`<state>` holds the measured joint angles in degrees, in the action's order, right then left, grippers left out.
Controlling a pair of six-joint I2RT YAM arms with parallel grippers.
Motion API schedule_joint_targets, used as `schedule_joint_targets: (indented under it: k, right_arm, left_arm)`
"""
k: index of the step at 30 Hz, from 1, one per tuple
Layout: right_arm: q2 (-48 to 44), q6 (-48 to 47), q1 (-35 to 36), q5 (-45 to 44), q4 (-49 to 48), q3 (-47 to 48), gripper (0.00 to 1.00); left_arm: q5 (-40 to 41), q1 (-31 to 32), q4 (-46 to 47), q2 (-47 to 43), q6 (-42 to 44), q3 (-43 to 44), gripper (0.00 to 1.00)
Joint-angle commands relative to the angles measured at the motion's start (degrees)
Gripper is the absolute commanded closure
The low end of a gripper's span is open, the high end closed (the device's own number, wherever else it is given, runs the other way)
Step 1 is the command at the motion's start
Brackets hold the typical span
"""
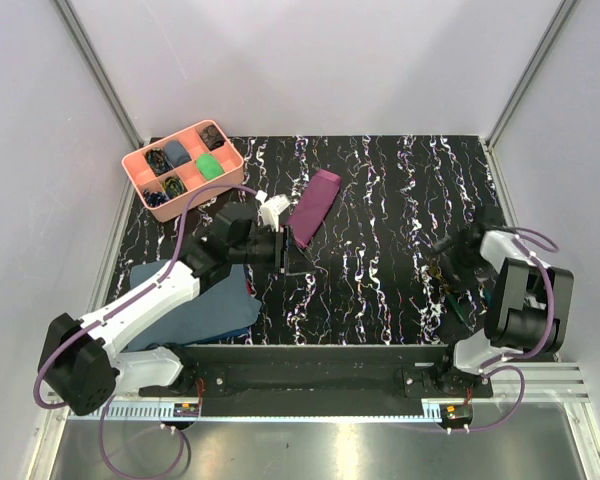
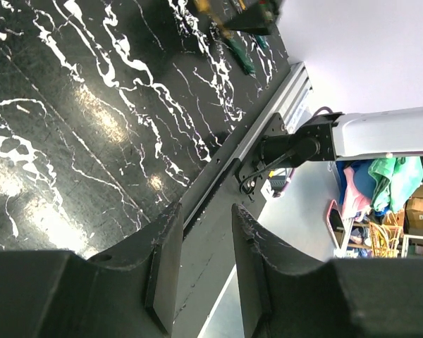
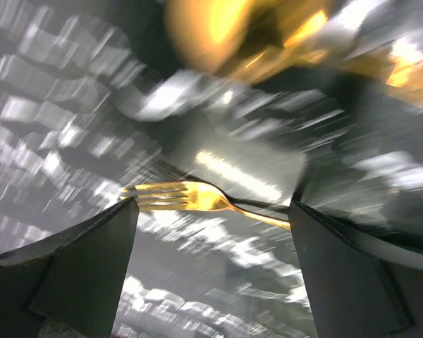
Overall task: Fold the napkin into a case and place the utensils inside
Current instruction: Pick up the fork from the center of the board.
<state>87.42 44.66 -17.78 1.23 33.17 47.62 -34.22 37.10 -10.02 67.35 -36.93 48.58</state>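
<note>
1. Top external view: the napkin is already folded into the case (image 1: 315, 205), a narrow plum-purple oblong. It lies diagonally mid-table, between the pink tray (image 1: 140, 165) and the centre.
2. The left gripper (image 1: 282, 248) hovers high above the table, only looking beside the case's near end from above. It isn't touching the case. My read is that it's idling there, clear of the case.
3. Left wrist view: the fingers (image 2: 162, 274) are part-spread with nothing between them, only table edge and rail showing through the gap.
4. The left arm reaches across the slate-blue cloth (image 1: 205, 310), which looks unrelated to the job.
5. The utensils (image 2: 240, 55) are on the right side of the table, well apart from the case. The right gripper (image 1: 448, 262) is over them.
6. Right wrist view is motion-blurred. The fingers (image 3: 84, 274) are spread wide, straddling a gold fork (image 3: 176, 196) without pinching it. Looks like lining up for the pick.
7. The case looks several layers thick and flat, with tidy edges. Which end is open can't be told.
</note>
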Motion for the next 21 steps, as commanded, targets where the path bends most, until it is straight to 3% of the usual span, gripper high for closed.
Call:
schedule_joint_targets:
  k: [1,6,11,14,21]
  right_arm:
    - [3.5,10.8,8.0,7.8,-3.7,2.0,0.03]
    - [7.4,6.9,16.2,3.9,0.9,11.8,0.05]
    - [9.8,-13.7,16.3,-3.7,11.5,18.5,0.04]
    - [8.0,-17.3,16.3,-8.7,16.6,17.9,0.04]
    - [5.4,-21.1,16.3,-0.2,13.3,10.0,0.04]
  left_arm:
    - [-1.4,0.3,1.6,0.5,0.8,2.9,0.63]
    - [-1.5,0.3,2.5,1.2,-0.1,2.6,0.63]
    - [-1.6,0.3,3.6,1.0,-0.7,1.6,0.63]
    - [-2.3,0.3,4.8,1.0,-1.2,0.8,0.63]
    - [-4.1,0.3,6.5,1.1,-2.0,0.3,0.63]
